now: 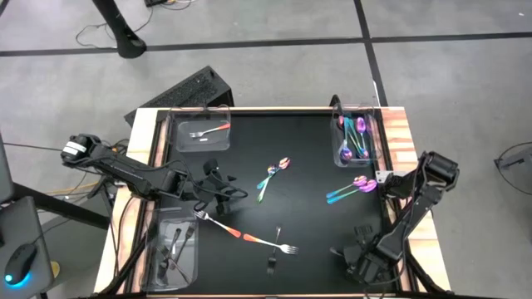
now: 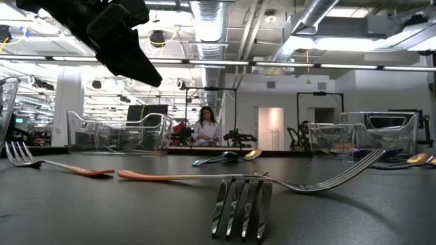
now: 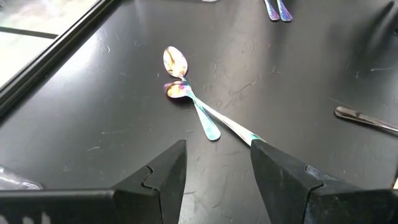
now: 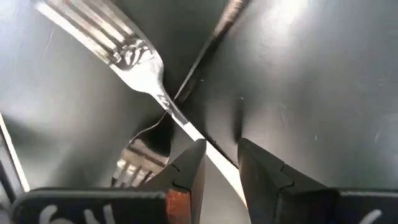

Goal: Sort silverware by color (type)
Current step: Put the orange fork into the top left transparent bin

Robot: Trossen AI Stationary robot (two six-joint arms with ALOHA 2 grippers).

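Left tool (image 3: 214, 165) parted and empty, poised over the black tabletop (image 1: 316, 166); approach step judged in hand.
Two crossed iridescent purple-teal spoons (image 3: 186, 96) lie just ahead of its fingers. Right tool (image 4: 217, 162), parted, hangs above a silver fork (image 4: 124, 46) with nothing gripped. Next: descend, straddle one handle, clamp.

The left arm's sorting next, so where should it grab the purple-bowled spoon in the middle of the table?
Grip the purple-bowled spoon by its handle tip, nearest the open left gripper. There the handle splays clear of the gold-bowled spoon; their bowls crowd together. It lies flat, so come from above.
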